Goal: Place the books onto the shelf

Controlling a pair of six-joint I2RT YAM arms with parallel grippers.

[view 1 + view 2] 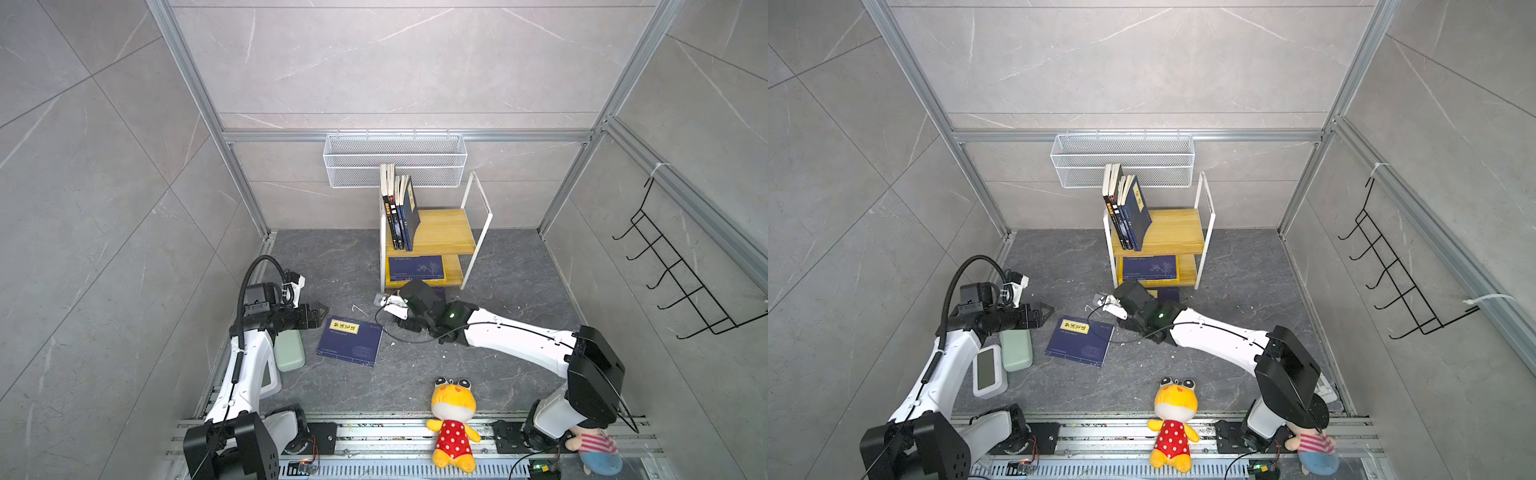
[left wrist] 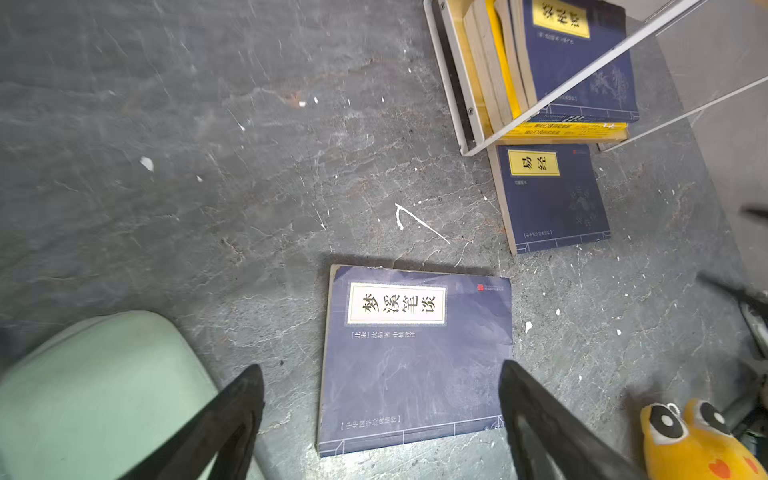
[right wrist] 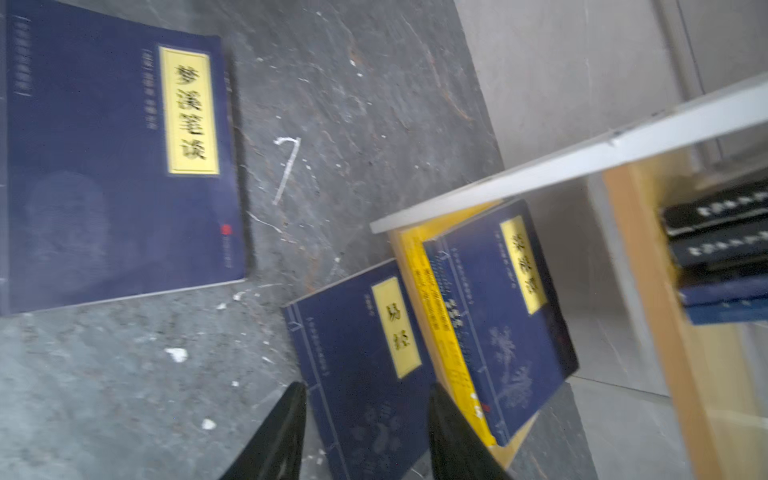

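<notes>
**(a)** Navy book [image 2: 415,374], flat on the floor just ahead of the left gripper [image 2: 381,365]. Its cover label [image 2: 397,309] reads 梦溪笔谈, and the small line beneath opens with [北宋].

**(b)** Second navy book [image 3: 332,332], straight ahead of the right gripper [image 3: 365,384]. Its yellow tag [image 3: 397,328] reads 易经.

**(c)** Third navy book [image 3: 498,332], on the shelf [image 3: 540,176] just beside (b) and farther from that gripper. Its three-character title strip [image 3: 523,266] is too blurred to read with certainty.

All other print on covers and spines is too small to read.
</notes>
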